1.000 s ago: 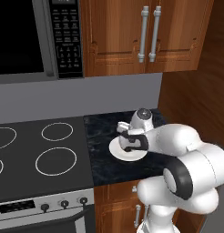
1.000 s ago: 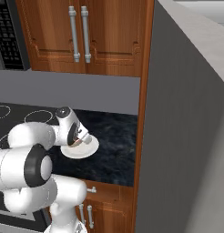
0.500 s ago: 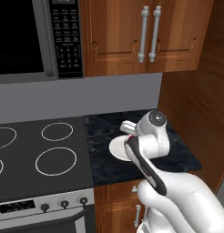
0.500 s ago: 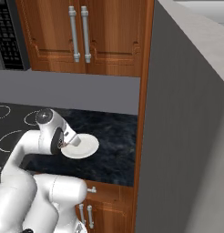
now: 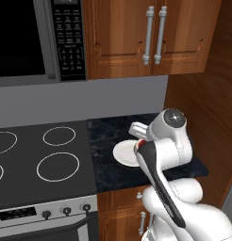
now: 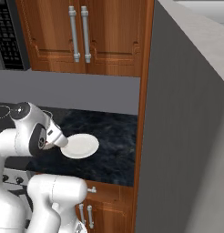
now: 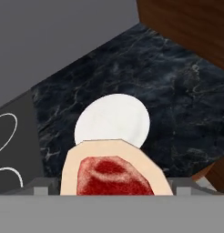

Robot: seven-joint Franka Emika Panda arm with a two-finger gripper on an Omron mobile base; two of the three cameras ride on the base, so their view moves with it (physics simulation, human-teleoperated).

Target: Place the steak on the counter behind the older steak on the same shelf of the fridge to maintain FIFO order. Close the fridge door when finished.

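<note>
**Hand view: steak held above the plate**

Hand view, seen along the gripper [image 7: 114, 193]. The steak [image 7: 113, 174], red with a tan fat rim, sits between the jaws, which pinch it from either side (the fingertips themselves are largely hidden behind the meat). Beyond the jaws, and apart from the steak, lies a round white plate [image 7: 113, 120] on the black marbled counter [image 7: 177, 95]. To one side of the jaws is the dark stovetop [image 7: 13, 150] with white burner rings. In the right base view the plate [image 6: 80, 145] rests bare on the counter [image 6: 111, 136], just beside the arm's wrist; the grey fridge [image 6: 186, 136] stands to the right.
</note>
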